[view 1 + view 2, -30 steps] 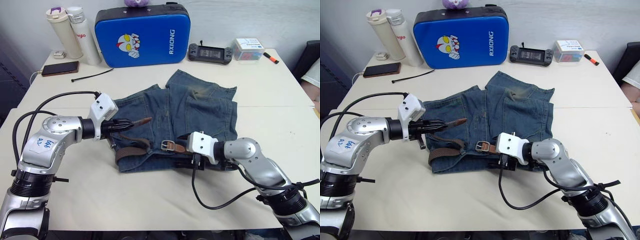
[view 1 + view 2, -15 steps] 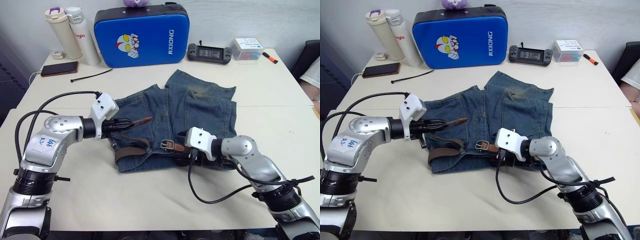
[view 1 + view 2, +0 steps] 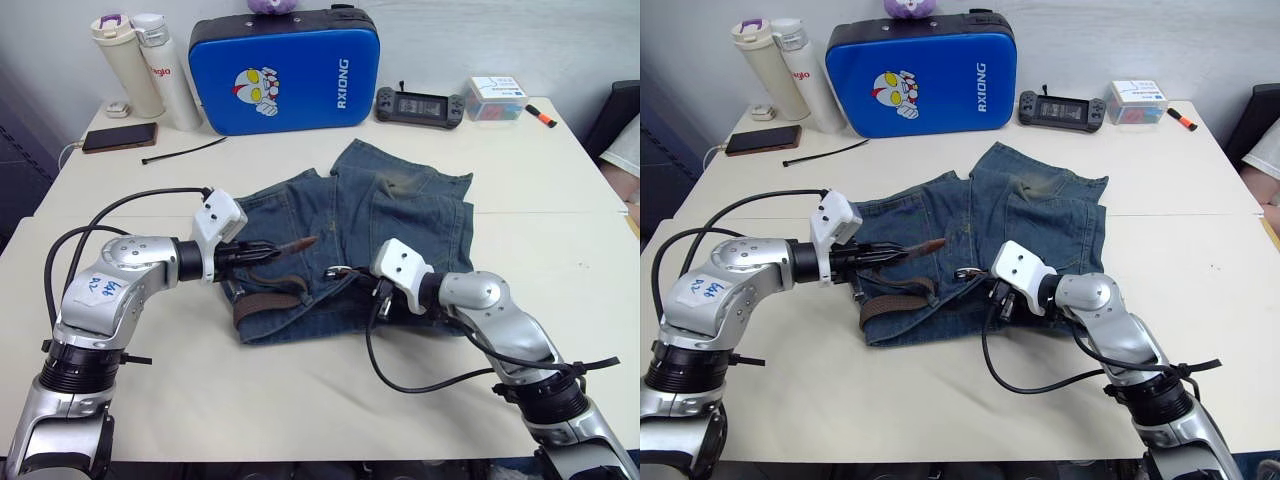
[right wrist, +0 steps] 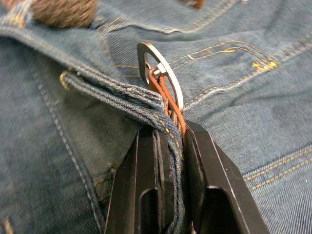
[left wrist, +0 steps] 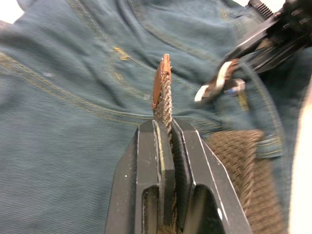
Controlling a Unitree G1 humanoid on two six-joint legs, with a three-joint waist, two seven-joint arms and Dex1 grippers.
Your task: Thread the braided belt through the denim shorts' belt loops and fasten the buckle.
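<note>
Your right wrist view shows what the head views blur: the right gripper (image 4: 170,134) pinches the belt's buckle (image 4: 160,73) end together with a denim fold. Your left gripper (image 5: 166,127) is clamped on the braided belt (image 5: 163,95) tip, held edge-up over the denim shorts (image 3: 400,215) on the table (image 3: 300,400).

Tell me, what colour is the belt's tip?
The belt tip is reddish-brown leather on a brown braided strap, clearest in the left wrist view.
</note>
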